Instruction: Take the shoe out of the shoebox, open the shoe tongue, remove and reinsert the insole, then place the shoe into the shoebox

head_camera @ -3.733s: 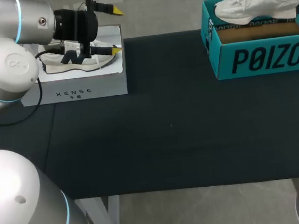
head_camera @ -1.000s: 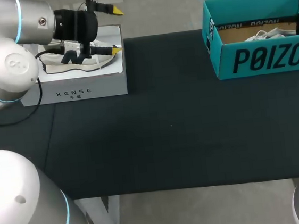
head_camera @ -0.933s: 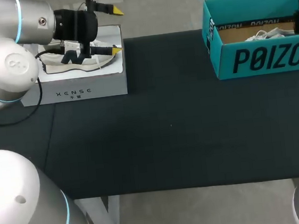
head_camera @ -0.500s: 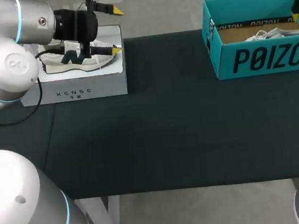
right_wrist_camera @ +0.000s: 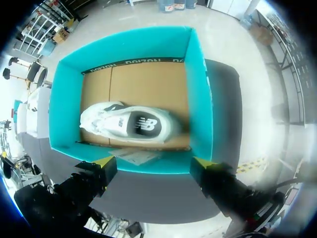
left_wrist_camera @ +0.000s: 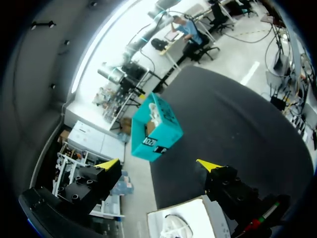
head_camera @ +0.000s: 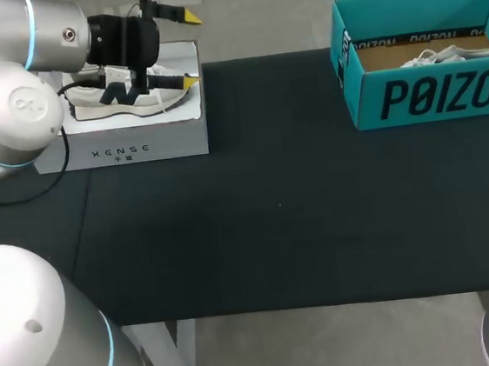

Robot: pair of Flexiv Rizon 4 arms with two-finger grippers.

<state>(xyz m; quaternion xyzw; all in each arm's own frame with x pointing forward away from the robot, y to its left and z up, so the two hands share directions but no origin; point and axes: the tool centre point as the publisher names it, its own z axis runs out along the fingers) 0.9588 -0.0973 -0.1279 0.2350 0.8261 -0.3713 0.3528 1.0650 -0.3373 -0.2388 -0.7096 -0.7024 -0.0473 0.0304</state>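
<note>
Right pincer: the right pincer [right_wrist_camera: 152, 162] is released, its yellow-tipped fingers spread wide with nothing between them. It hangs above the near long wall of the box, touching neither box nor shoe.
Task shoe: the white lace-up sports shoe [right_wrist_camera: 131, 124] lies lengthwise on the brown cardboard floor, close to the long wall nearest the pincer. From the head view only its laces and upper [head_camera: 441, 56] show above the rim.
Task box: the teal open-topped cardboard shoebox [right_wrist_camera: 198, 89] stands at the far right of the bench.
Left pincer: the left pincer [head_camera: 190, 49] is released, fingers wide apart and gripping nothing. It hovers over the second box.
Second box: the white rectangular cardboard box [head_camera: 119, 150] sits at the far left and holds a cream low-cut shoe [head_camera: 114, 107].
Bench: the black-covered bench [head_camera: 274, 215] carries both boxes, well apart.
</note>
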